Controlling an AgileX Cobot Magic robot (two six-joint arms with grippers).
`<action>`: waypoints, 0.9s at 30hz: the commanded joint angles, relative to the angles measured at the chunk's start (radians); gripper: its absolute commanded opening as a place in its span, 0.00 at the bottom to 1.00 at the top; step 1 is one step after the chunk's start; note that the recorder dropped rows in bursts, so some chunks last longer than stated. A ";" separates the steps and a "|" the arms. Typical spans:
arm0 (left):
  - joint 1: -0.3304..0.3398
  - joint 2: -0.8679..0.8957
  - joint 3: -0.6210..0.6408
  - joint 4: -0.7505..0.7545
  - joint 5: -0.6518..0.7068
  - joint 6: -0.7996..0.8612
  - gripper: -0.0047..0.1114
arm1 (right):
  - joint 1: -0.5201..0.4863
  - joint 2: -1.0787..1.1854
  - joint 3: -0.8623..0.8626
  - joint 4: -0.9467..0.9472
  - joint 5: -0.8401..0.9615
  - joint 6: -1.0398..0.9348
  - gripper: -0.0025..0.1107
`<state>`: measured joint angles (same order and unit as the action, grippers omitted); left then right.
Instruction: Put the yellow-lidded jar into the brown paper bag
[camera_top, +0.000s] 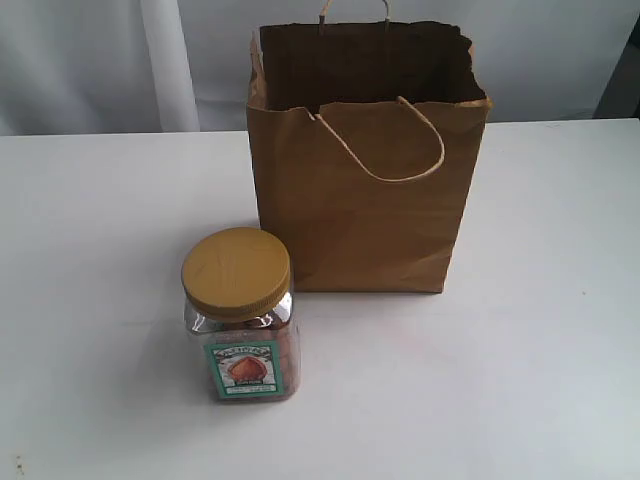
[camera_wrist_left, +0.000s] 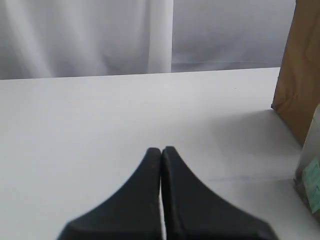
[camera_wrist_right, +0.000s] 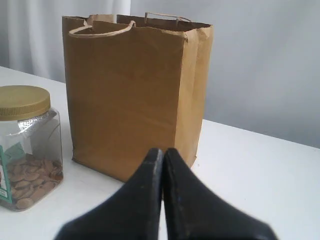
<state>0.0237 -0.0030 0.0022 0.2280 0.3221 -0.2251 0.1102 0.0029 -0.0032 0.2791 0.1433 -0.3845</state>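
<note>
Both my claws, left gripper (camera_wrist_left: 161, 150) and right gripper (camera_wrist_right: 162, 151), are closed and empty. Yellow-lidded jar (camera_top: 240, 315) stands on table (camera_top: 540, 340), just beside the upright brown paper bag (camera_top: 365, 200), mouth open for loading.

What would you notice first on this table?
The tall brown paper bag catches the eye first, standing open-topped toward the far side of the white table. In front of it, to the left in the exterior view, stands the yellow-lidded jar, upright, lid on, shorter than the bag.
</note>
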 joint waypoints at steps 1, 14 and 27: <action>-0.003 0.003 -0.002 -0.004 -0.008 -0.004 0.05 | -0.008 -0.003 0.003 0.002 0.000 -0.001 0.02; -0.003 0.003 -0.002 -0.004 -0.008 -0.004 0.05 | -0.008 -0.003 0.003 0.002 -0.004 -0.001 0.02; -0.003 0.003 -0.002 -0.004 -0.008 -0.004 0.05 | -0.008 -0.003 0.003 0.284 -0.198 0.001 0.02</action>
<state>0.0237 -0.0030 0.0022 0.2280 0.3221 -0.2251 0.1102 0.0029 -0.0032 0.4977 0.0463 -0.3845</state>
